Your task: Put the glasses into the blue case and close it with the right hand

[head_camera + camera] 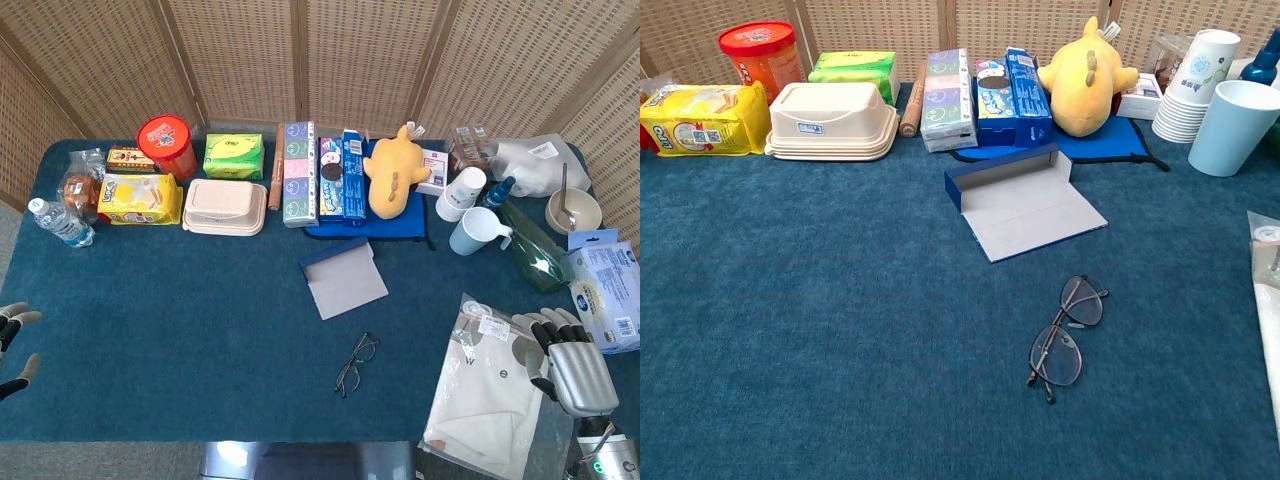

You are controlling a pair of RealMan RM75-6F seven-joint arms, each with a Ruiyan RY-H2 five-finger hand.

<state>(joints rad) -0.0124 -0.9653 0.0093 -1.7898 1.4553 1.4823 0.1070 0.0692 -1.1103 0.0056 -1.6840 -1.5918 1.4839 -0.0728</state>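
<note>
The glasses (355,364) lie folded on the blue tablecloth near the front middle; the chest view shows the glasses (1065,330) with thin dark rims. The blue case (342,274) lies open behind them, its grey lid flat on the cloth; in the chest view the case (1020,200) has its blue trough at the back. My right hand (567,355) hovers at the front right over a bagged white garment, fingers curled, holding nothing, well right of the glasses. My left hand (14,345) shows only at the left edge, fingers apart and holding nothing.
A bagged white garment (485,395) lies under my right hand. Along the back stand snack packs, a red tub (167,145), a beige lunch box (225,206), a yellow plush (395,170), cups (475,232), a bowl (572,210) and a water bottle (58,222).
</note>
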